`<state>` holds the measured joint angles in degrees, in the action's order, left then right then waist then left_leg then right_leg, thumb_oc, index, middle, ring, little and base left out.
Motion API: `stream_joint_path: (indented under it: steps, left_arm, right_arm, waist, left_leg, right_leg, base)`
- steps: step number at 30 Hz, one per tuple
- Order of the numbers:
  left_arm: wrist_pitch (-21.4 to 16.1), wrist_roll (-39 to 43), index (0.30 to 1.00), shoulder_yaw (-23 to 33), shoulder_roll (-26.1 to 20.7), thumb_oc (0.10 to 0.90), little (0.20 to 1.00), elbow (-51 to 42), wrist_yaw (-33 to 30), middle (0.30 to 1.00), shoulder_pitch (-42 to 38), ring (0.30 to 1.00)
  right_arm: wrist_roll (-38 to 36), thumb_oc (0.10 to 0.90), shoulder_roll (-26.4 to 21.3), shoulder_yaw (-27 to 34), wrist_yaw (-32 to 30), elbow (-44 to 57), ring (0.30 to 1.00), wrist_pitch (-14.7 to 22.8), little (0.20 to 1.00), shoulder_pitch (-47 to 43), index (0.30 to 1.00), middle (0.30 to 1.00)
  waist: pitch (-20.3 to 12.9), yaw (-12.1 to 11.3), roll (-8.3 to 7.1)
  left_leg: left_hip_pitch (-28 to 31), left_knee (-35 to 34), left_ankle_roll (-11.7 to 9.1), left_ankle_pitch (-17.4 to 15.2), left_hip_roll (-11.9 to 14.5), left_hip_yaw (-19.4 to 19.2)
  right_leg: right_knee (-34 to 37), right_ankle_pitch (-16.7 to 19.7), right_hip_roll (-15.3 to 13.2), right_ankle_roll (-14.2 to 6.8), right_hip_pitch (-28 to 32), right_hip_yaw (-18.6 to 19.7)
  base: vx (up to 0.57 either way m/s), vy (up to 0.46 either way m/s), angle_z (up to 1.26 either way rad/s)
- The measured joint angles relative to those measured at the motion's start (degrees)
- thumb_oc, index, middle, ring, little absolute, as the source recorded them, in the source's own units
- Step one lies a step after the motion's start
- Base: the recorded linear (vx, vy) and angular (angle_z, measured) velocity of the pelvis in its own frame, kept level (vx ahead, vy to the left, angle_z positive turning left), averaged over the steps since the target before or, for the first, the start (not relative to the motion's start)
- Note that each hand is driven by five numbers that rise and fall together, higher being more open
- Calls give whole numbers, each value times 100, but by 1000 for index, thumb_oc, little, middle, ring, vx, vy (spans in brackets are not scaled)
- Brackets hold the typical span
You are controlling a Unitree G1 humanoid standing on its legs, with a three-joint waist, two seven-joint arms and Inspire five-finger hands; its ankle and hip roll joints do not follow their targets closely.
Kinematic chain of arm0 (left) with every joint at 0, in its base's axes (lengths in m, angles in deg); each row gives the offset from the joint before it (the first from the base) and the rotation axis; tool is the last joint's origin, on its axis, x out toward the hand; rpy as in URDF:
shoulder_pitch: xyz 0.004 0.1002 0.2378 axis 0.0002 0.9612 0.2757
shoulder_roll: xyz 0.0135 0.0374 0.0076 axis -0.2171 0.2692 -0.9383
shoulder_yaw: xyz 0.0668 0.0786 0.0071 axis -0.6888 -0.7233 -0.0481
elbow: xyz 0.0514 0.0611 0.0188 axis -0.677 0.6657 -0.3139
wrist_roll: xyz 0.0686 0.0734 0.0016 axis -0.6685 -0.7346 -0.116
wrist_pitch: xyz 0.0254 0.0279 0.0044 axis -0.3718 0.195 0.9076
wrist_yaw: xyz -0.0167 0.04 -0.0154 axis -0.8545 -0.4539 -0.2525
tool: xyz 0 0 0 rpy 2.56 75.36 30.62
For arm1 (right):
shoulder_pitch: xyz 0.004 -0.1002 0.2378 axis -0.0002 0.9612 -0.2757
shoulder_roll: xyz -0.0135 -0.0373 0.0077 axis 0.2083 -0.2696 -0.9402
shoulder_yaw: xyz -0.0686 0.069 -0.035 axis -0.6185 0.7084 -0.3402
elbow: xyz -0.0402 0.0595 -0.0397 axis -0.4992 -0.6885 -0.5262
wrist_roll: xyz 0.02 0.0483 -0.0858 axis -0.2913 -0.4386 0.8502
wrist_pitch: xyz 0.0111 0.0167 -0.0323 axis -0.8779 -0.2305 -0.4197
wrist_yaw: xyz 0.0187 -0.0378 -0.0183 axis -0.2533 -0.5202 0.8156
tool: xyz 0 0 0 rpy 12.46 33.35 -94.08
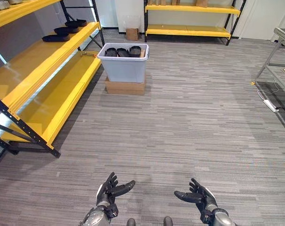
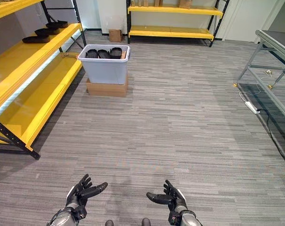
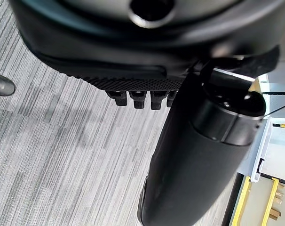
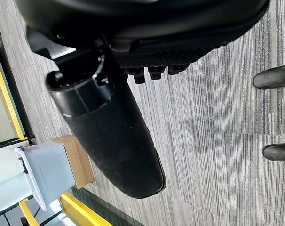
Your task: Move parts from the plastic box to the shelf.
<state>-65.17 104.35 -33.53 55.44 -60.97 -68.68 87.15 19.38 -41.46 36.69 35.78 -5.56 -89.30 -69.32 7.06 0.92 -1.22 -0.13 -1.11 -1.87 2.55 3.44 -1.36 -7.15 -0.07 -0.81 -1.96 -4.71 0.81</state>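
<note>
Ahead, a yellow steel shelf (image 1: 48,84) lines the left wall; beside it a pale plastic box (image 1: 124,66) on cardboard (image 1: 125,87) holds rounded black parts (image 1: 122,52). Left hand (image 1: 109,188) and right hand (image 1: 199,195) hang empty, fingers spread.

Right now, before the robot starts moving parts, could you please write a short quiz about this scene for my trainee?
1. True or false: the left robot hand and the right robot hand are both open and hold nothing.
2. What does the plastic box stand on? A) the yellow shelf B) a cardboard box C) the bare floor
3. Fill in: the black parts still to be moved lie in the ____.

Key: 1 true. 2 B. 3 plastic box; other black parts on the shelf lie to its left.
</note>
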Motion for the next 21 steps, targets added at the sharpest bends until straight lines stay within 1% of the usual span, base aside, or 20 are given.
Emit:
stream_joint_path:
  steps: [1,2,3,4,5,6,7,8,9,10,11,12,13,14,16,17,18,20,21]
  left_arm:
    - [1,-4,1000,-14,28,900,1000,3,6,1000,-16,1000]
    - [7,-10,1000,-65,146,900,1000,153,14,1000,-189,1000]
    - [12,-11,1000,-76,370,900,1000,265,3,1000,-297,1000]
    - [27,-14,1000,-117,486,900,1000,317,19,1000,-288,1000]
    - [69,-48,1000,-210,460,900,1000,353,31,1000,-314,1000]
    - [59,-48,1000,-230,414,900,1000,303,31,1000,-319,1000]
    - [58,-49,1000,-220,371,900,1000,234,30,1000,-355,1000]
    - [70,-51,1000,-182,339,900,1000,199,9,1000,-363,1000]
    - [81,-50,1000,-137,285,900,1000,209,-11,1000,-371,1000]
    - [91,-52,1000,-68,212,900,1000,170,-7,1000,-416,1000]
    - [98,-54,1000,0,163,900,1000,224,-13,1000,-483,1000]
    - [114,-55,1000,47,108,900,1000,352,-30,1000,-575,1000]
    - [115,-55,1000,38,115,900,1000,422,-30,1000,-623,1000]
    - [110,-55,1000,-18,114,900,1000,400,-22,1000,-630,1000]
    - [110,-53,1000,-130,144,900,1000,394,-13,1000,-626,1000]
    - [114,-54,1000,-180,158,900,1000,395,-11,1000,-583,1000]
    - [118,-54,1000,-251,161,900,1000,393,-8,1000,-522,1000]
    - [121,-54,1000,-299,170,900,1000,391,-3,1000,-438,1000]
    - [122,-49,1000,-333,128,900,1000,385,-1,1000,-323,1000]
  right_arm:
    - [1,900,-26,2,2,-13,1000,14,1000,-50,1000,1000]
    - [1,900,-74,23,0,-110,1000,140,1000,-32,1000,1000]
    - [0,900,-261,42,4,-63,1000,170,1000,-23,1000,1000]
    - [6,900,-452,42,2,-35,1000,182,1000,28,1000,1000]
    - [3,900,-431,84,-51,-105,1000,105,1000,141,1000,1000]
    - [3,900,-397,75,-40,-99,1000,80,1000,180,1000,1000]
    - [3,900,-338,76,-44,-102,1000,61,1000,184,1000,1000]
    - [3,900,-231,88,-45,-104,1000,45,1000,216,1000,1000]
    - [-1,900,-136,95,-46,-56,1000,48,1000,254,1000,1000]
    - [-9,900,-58,120,-34,281,1000,100,1000,362,1000,1000]
    - [-14,900,-18,106,-47,286,1000,129,1000,318,1000,1000]
    - [-10,900,-26,102,-87,280,1000,75,1000,282,1000,1000]
    - [-11,900,-62,117,-145,295,1000,70,1000,271,1000,1000]
    - [-12,900,-66,136,-175,305,1000,71,1000,261,1000,1000]
    - [-12,900,-77,158,-187,305,1000,69,1000,251,1000,1000]
    - [-11,900,-76,157,-187,308,1000,69,1000,238,1000,1000]
    - [-11,900,-74,162,-187,308,1000,69,1000,256,1000,1000]
    - [-10,900,-90,161,-205,291,1000,65,1000,269,1000,1000]
    - [-11,900,-97,154,-218,292,1000,69,1000,308,1000,1000]
  waist:
    - [74,3,30]
    - [241,127,84]
    - [447,175,413]
    - [495,197,724]
    - [510,258,883]
    - [513,255,899]
    - [556,228,927]
    - [677,203,812]
    - [653,243,806]
    - [722,327,661]
    - [833,341,525]
    - [905,388,484]
    - [929,407,568]
    - [926,448,595]
    - [898,488,642]
    - [842,483,667]
    - [698,517,701]
    - [474,586,770]
    - [186,710,773]
  left_leg:
    - [-15,218,45,-95,-57,11]
    - [-366,1532,290,-686,-252,-101]
    - [-557,2533,435,-1204,-190,-248]
    - [-575,2612,474,-1595,-10,-217]
    - [-556,2713,536,-1719,55,-153]
    - [-605,2607,542,-1717,59,-130]
    - [-527,2333,628,-1652,50,-135]
    - [-307,1667,539,-1467,-10,-60]
    - [-211,1340,559,-1376,-179,32]
    - [-265,1691,806,-1326,-235,46]
    - [-93,1568,721,-1273,-306,95]
    - [-82,1593,767,-1275,-363,150]
    - [-143,1643,744,-1327,-340,256]
    - [-172,1649,788,-1321,-335,320]
    - [-170,1678,768,-1413,-313,492]
    - [-148,1721,633,-1553,-264,545]
    - [-168,1819,624,-1678,-213,691]
    - [-181,1903,520,-1887,-101,866]
    - [-164,1956,398,-2036,10,1029]
  right_leg:
    - [-194,-76,-33,-78,-11,31]
    - [-844,-251,-167,-271,-81,16]
    - [-1765,-235,-50,-298,-343,31]
    - [-2271,-83,138,-361,-532,41]
    - [-2897,229,260,-293,-886,109]
    - [-2999,109,287,-258,-1057,55]
    - [-2894,4,279,-120,-1128,1]
    - [-2639,-96,405,17,-1214,-46]
    - [-1898,-135,385,17,-1112,-64]
    - [-1197,-162,343,-185,-1033,1]
    - [-1085,-166,279,-109,-1032,15]
    - [-444,-54,202,16,-982,-53]
    - [250,72,138,66,-991,-148]
    - [361,74,97,59,-1106,-204]
    - [321,84,-103,56,-1309,-330]
    - [205,96,-140,73,-1373,-504]
    - [130,100,-130,82,-1381,-453]
    - [-55,152,64,78,-1320,-252]
    - [-37,230,224,47,-1132,-133]
  base:
    - [123,245,-7]
    - [130,233,3]
    - [163,181,6]
    - [190,132,-8]
    - [144,67,1]
    - [215,24,10]
    - [228,1,21]
    - [228,1,28]
    - [269,-40,47]
    - [265,-53,36]
    - [461,-111,31]
    - [395,-127,24]
    - [317,-106,38]
    - [233,-86,52]
    - [345,-136,48]
    - [605,-293,43]
    - [438,-231,47]
    - [327,-178,51]
    - [390,-235,56]
